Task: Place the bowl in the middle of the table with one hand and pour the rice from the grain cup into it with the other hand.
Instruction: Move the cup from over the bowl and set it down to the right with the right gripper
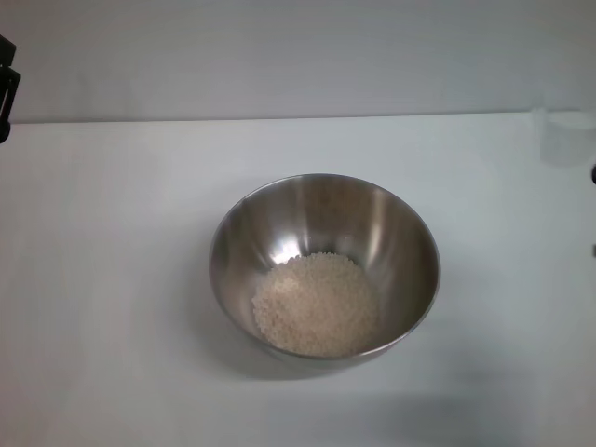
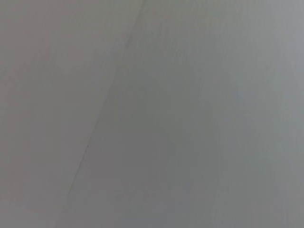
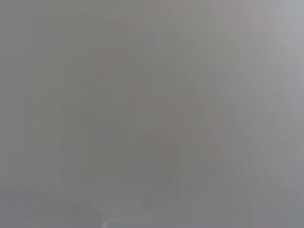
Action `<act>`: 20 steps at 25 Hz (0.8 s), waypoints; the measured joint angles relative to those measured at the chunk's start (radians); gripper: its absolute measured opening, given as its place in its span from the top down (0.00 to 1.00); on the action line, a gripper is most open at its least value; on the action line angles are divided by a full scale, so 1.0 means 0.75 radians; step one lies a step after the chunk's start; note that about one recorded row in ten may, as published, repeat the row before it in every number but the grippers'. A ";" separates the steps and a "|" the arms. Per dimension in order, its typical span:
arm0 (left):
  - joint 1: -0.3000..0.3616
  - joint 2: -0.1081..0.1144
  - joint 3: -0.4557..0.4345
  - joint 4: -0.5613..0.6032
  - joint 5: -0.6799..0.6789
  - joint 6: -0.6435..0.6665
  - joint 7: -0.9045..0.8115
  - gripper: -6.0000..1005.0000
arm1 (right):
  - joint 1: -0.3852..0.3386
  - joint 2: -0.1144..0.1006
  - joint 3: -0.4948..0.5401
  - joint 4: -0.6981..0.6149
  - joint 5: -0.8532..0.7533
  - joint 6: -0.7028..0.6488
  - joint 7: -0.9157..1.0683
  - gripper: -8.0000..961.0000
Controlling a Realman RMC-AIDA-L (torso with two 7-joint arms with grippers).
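Left gripper (image 1: 6, 88) is sitting at the frame's left edge, state untellable; returning arms risk knocking the bowl (image 1: 410, 244), spilling the rice (image 1: 317, 305).

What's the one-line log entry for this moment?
bowl: mid-table | rice: heaped in bowl | cup: held in air by right gripper, far right | left gripper: far left edge

Plain pale grey wall (image 1: 279, 56) behind far edge — featureless, fills upper strip of head view
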 joint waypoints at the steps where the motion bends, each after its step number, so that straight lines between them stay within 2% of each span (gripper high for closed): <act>1: 0.000 0.000 0.000 0.000 0.000 0.000 0.000 0.35 | 0.000 0.000 0.000 0.000 0.000 0.000 0.000 0.97; 2: 0.001 0.001 0.001 0.000 0.000 0.008 0.000 0.35 | -0.020 -0.001 -0.009 -0.026 0.002 0.006 0.129 0.97; 7: 0.009 0.004 -0.004 0.001 0.000 0.025 0.000 0.35 | -0.052 0.001 -0.030 -0.059 0.054 0.048 0.325 0.97; 20: 0.039 0.004 0.004 -0.002 0.000 0.074 0.000 0.35 | -0.037 0.001 -0.066 -0.057 0.211 0.303 0.353 0.97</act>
